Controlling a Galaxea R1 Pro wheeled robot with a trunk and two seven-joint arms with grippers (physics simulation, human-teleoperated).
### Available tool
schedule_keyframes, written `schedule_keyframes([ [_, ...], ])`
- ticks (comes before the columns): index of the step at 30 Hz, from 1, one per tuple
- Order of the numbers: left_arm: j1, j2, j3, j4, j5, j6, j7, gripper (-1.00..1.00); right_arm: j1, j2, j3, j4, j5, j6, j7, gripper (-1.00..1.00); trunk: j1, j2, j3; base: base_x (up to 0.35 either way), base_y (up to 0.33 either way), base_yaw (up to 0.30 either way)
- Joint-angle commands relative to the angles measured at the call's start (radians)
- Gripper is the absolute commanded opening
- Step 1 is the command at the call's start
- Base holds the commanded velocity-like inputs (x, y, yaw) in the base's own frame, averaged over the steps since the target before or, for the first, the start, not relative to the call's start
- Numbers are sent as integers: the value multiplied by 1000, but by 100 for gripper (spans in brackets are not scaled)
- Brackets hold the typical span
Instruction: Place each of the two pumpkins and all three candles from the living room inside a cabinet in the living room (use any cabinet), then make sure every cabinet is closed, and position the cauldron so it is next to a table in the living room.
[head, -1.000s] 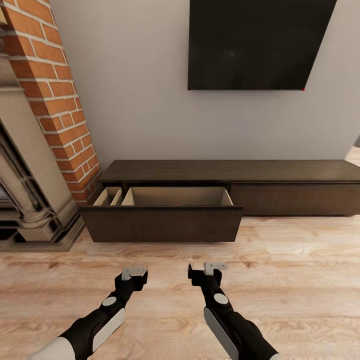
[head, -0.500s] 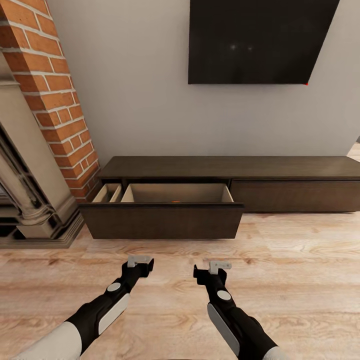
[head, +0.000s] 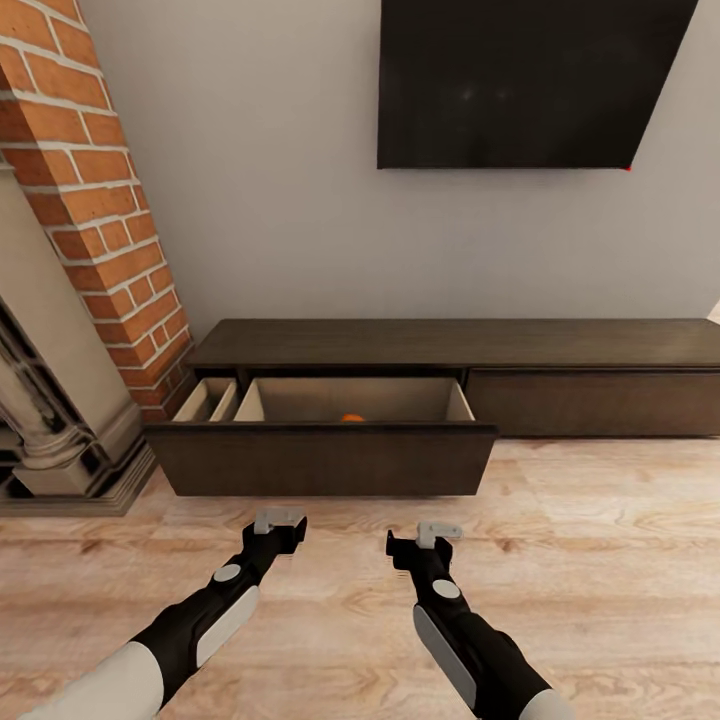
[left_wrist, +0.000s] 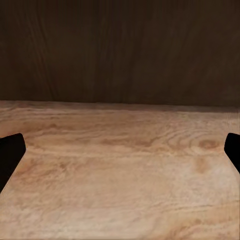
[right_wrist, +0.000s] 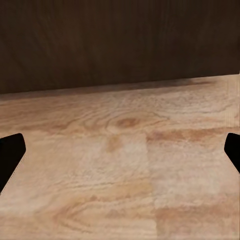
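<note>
1. Against the wall, the cabinet (head: 460, 345) sits low and long; its left drawer (head: 320, 458) is pulled out over the floor (head: 600, 560), likely left that way for loading, so it'll need shutting later.
2. Right front is flush w/ the body, looks closed.
3. Inside the drawer, near its front wall, an orange bit shows: prob. a pumpkin (head: 351, 417), mostly hidden by the drawer front.
4. Left gripper (head: 279, 521) hangs just short of the drawer front, fingers spread wide, holding nothing, touching nothing.
5. Right gripper (head: 438, 530): same, spread and empty, facing the drawer front — well set for a push.
</note>
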Motion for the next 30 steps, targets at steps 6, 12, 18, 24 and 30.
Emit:
schedule_keyframes([
  [6,-2,2,-7,1,12,-6,7,100,-1,0,4,-1,-2,4,-7,100,0,0,-1,333,0,0],
  [12,-2,5,-7,2,13,-6,7,100,-4,1,5,0,-3,6,-7,100,0,0,-1,336,0,0],
  [18,-2,6,-6,1,13,-7,7,100,-8,1,4,0,-3,5,-7,100,0,0,-1,279,0,0],
  [24,-2,2,-5,1,13,-7,15,100,-8,1,5,0,-3,5,-7,100,0,0,-1,71,0,0],
  [30,-1,1,-8,-2,12,-7,18,100,-9,0,5,1,-3,5,-7,100,0,0,-1,13,0,0],
])
